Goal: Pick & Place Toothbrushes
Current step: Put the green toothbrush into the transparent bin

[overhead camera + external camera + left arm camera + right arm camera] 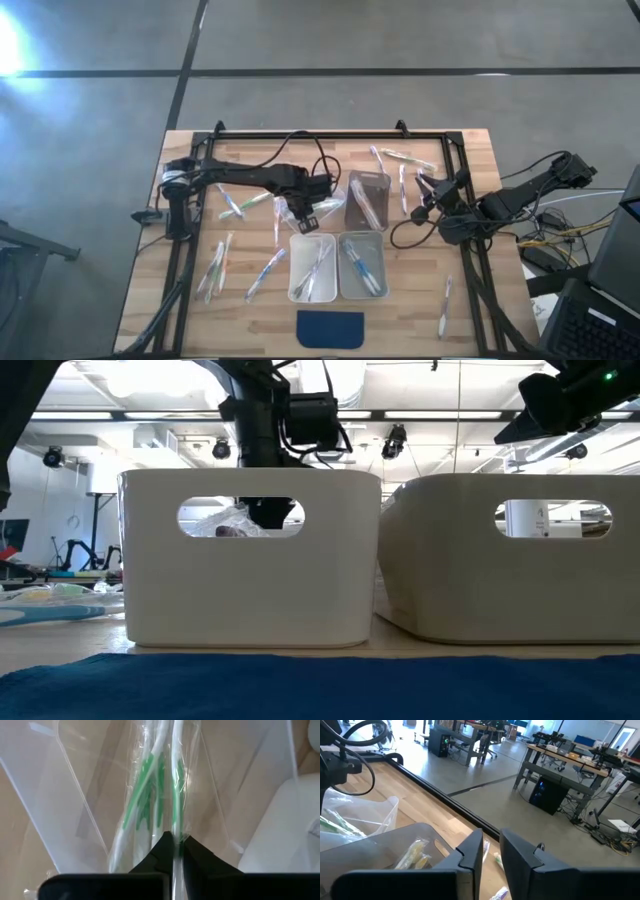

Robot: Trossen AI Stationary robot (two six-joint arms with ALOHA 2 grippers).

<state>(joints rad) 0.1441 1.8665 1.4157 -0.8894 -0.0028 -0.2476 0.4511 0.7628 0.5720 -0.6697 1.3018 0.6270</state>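
My left gripper [306, 218] points down near the table's middle, just beyond the left front bin [312, 268], and is shut on a toothbrush [172, 780] in clear wrap with green accents. Other wrapped green toothbrushes [142, 800] lie beside it over a clear bin wall [75, 785]. In the low view the gripper [265, 510] shows behind the left bin [250, 560]. My right gripper [430, 192] waits at the right, level, its fingers [491, 850] a little apart with nothing between them. Loose toothbrushes [232, 205] lie on the table. My left gripper pinches the wrapped toothbrush by its white stem [175, 827] between its two fingertips. It comes from above, pointing down, and the stem runs on between the fingers, away from the camera. Whether the toothbrush is clear of the bin below cannot be told.
Both front bins [362, 268] hold toothbrushes. Another bin [367, 200] stands behind them. A dark blue pad [331, 328] lies at the near edge. More toothbrushes lie at the left [215, 265], the far right [400, 160] and the near right [445, 305].
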